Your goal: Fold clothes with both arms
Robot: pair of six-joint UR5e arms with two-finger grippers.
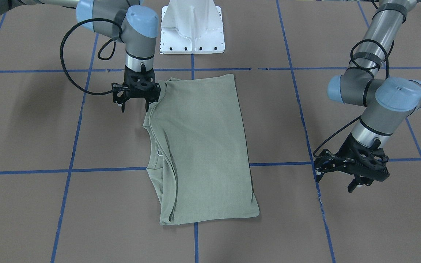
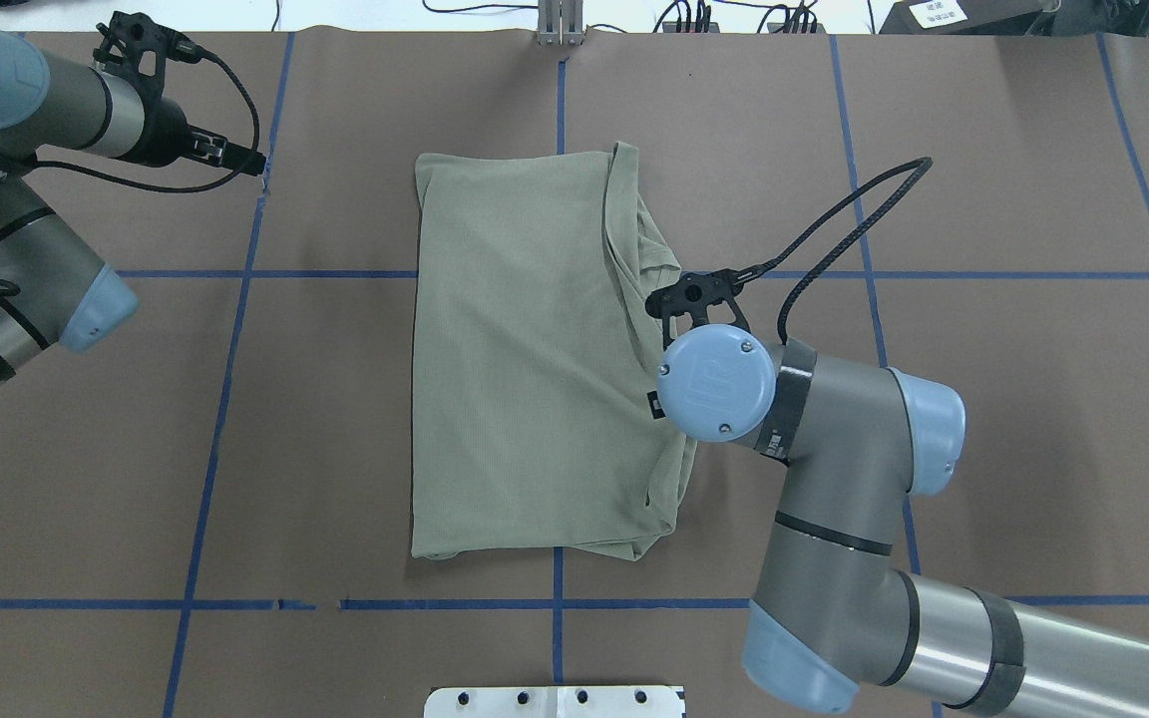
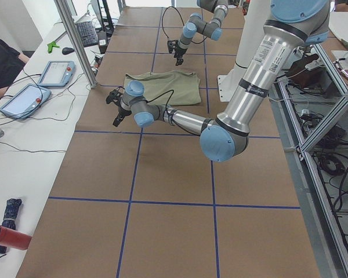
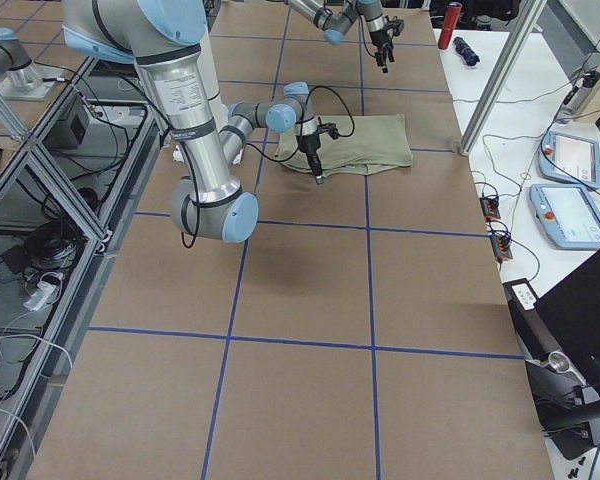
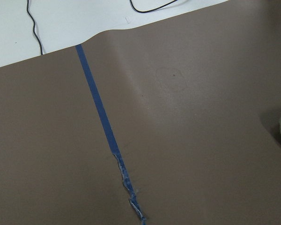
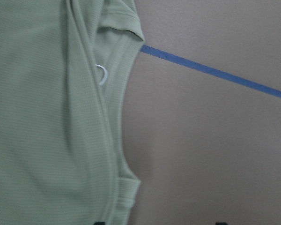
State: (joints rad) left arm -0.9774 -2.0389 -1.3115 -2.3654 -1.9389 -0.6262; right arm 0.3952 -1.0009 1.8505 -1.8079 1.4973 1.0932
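The pale green shirt (image 1: 203, 146) lies folded into a long rectangle in the middle of the table (image 2: 515, 369), with its collar and white string loop (image 6: 103, 75) along one long edge. My right gripper (image 1: 135, 107) is open and hangs at that collar edge near a corner. One fingertip is over the cloth and the other over bare table. In the overhead view its own wrist mostly hides it. My left gripper (image 1: 336, 182) is open and holds nothing. It is off to the shirt's far side, over a blue tape line, well clear of the cloth.
A white pedestal base (image 1: 192, 29) stands at the robot's side of the table. Blue tape lines (image 2: 225, 399) grid the brown surface. A side bench with tablets (image 3: 52, 72) and a person's sleeve (image 3: 0, 63) lies beyond the far edge.
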